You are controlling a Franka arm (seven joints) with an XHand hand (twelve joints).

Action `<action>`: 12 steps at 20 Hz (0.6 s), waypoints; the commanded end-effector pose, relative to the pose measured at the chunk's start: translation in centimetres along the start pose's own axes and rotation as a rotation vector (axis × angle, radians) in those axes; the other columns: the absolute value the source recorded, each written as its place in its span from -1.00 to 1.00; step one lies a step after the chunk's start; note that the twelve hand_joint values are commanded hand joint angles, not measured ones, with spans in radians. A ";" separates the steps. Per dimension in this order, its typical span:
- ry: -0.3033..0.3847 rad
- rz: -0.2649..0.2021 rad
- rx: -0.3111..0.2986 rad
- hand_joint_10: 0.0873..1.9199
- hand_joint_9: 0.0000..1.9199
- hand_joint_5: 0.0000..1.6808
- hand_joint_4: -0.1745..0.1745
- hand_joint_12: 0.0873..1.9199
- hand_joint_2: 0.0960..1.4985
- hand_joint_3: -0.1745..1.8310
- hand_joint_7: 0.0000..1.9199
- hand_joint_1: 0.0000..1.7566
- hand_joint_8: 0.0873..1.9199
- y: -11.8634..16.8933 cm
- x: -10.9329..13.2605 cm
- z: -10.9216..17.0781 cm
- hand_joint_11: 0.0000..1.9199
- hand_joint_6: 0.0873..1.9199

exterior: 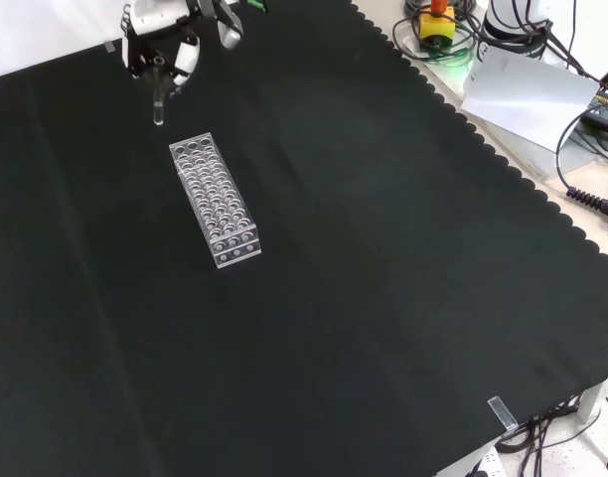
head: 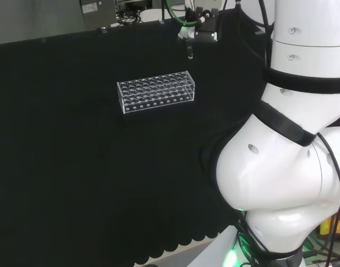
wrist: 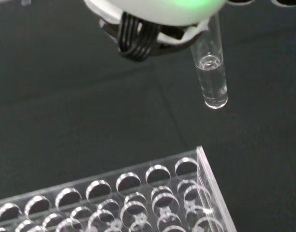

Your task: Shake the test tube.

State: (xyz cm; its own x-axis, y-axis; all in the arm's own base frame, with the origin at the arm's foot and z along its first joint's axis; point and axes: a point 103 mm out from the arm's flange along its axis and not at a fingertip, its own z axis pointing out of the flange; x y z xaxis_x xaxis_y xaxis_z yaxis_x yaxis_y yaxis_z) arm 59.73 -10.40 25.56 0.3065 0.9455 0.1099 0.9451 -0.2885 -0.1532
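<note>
Test tube (wrist: 212, 77) above unlabelled rack (exterior: 215, 202)

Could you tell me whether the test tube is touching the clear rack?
Apart. In the wrist view, black cloth shows between the test tube's rounded bottom and the rack; the hand holds the tube.

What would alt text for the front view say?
A robot hand at the top left holds a clear test tube upright above black cloth. Just below it, a clear test tube rack sits on the cloth.
</note>
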 end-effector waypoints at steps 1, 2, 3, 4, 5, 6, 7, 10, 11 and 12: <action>0.034 -0.007 -0.020 -0.50 0.63 0.46 -1.00 -0.17 -0.11 -0.25 0.72 0.38 -0.49 -1.2 0.3 -2.9 0.32 -0.33; 0.034 -0.011 -0.021 -0.50 0.63 0.46 -1.00 -0.17 -0.11 -0.25 0.72 0.38 -0.48 -1.4 0.3 -3.2 0.32 -0.33; 0.033 -0.015 -0.023 -0.49 0.63 0.47 -1.00 -0.17 -0.11 -0.25 0.72 0.38 -0.48 -1.7 0.4 -3.5 0.32 -0.33; 0.032 -0.018 -0.025 -0.49 0.63 0.47 -1.00 -0.17 -0.11 -0.25 0.72 0.38 -0.48 -2.1 0.5 -3.7 0.32 -0.33; 0.031 -0.020 -0.026 -0.49 0.63 0.47 -1.00 -0.17 -0.11 -0.25 0.72 0.38 -0.48 -2.4 0.6 -3.8 0.32 -0.33; 0.032 -0.022 -0.026 -0.49 0.63 0.47 -1.00 -0.17 -0.11 -0.25 0.72 0.38 -0.48 -2.6 0.7 -3.9 0.32 -0.33; 0.039 -0.024 -0.020 -0.49 0.63 0.47 -1.00 -0.18 -0.11 -0.25 0.72 0.38 -0.48 -2.6 0.6 -3.9 0.32 -0.33; 0.038 -0.035 -0.027 -0.49 0.63 0.47 -1.00 -0.18 -0.11 -0.25 0.72 0.38 -0.48 -3.3 1.2 -4.0 0.32 -0.33; 0.041 -0.041 -0.027 -0.49 0.63 0.47 -1.00 -0.18 -0.11 -0.25 0.72 0.38 -0.48 -3.8 1.8 -4.0 0.32 -0.33; 0.047 -0.049 -0.023 -0.49 0.63 0.47 -1.00 -0.18 -0.11 -0.25 0.72 0.38 -0.48 -4.2 2.5 -4.0 0.32 -0.33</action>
State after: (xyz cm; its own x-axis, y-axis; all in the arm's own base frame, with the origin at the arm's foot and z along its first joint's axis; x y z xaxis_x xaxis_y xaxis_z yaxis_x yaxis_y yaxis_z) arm 57.88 -9.48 29.89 0.2867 0.9467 0.1468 0.9548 -0.2698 -0.1251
